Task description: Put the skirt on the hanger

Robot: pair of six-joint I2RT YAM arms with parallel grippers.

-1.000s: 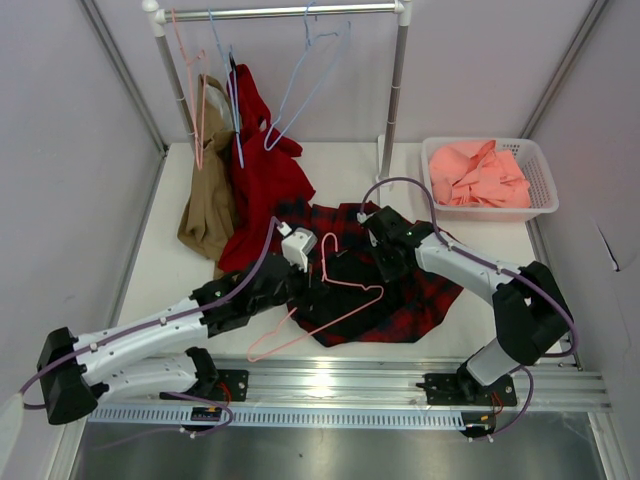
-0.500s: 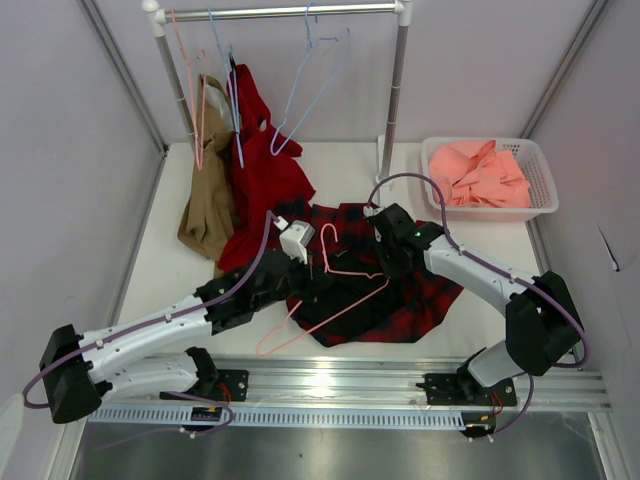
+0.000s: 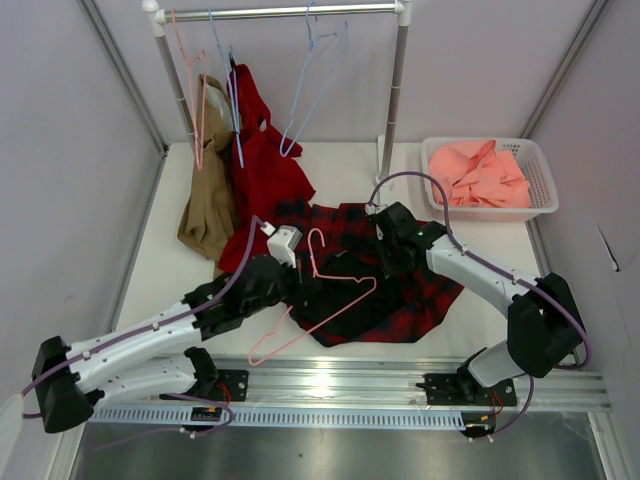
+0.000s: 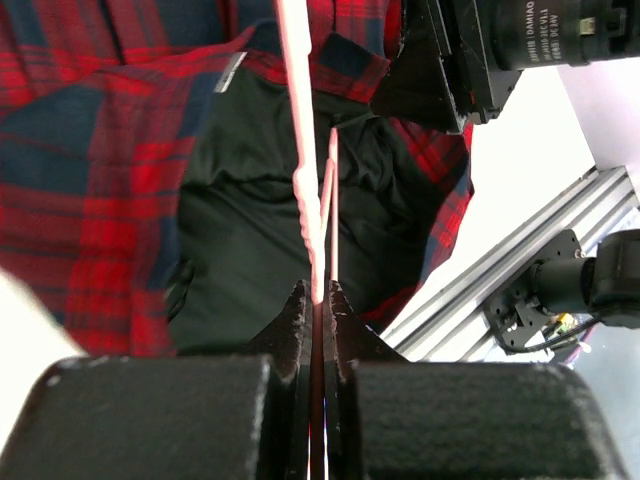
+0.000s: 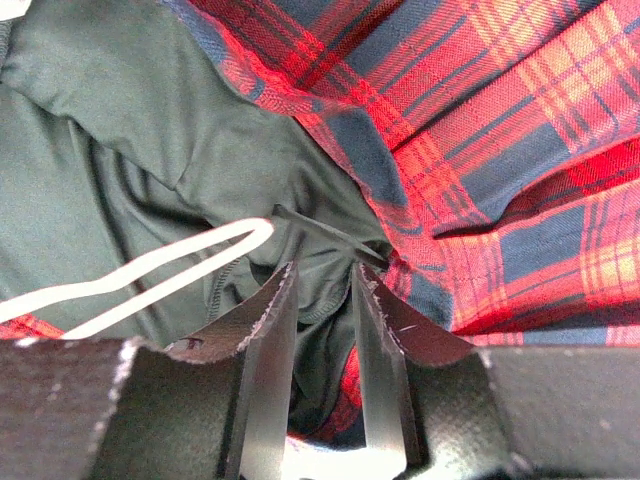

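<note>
You had a skirt [image 3: 430, 290] in red and dark navy plaid with a plain black lining [image 5: 120, 120], a pink hanger [image 4: 300, 130], a solid red garment [image 3: 265, 180], and salmon-pink cloth [image 3: 480, 175] in a white basket [image 3: 545, 200].

- A clothes rail [image 3: 280, 12] spans the back of the white table [image 3: 160, 275].
- Light-blue hangers [image 3: 306, 95] hang from the rail.
- A tan garment [image 3: 208, 195] and a solid-red garment [image 3: 265, 170] hang side by side, touching, their hems on the table.
- A white basket [image 3: 543, 200] at back right holds salmon-pink cloth [image 3: 480, 175].
</note>
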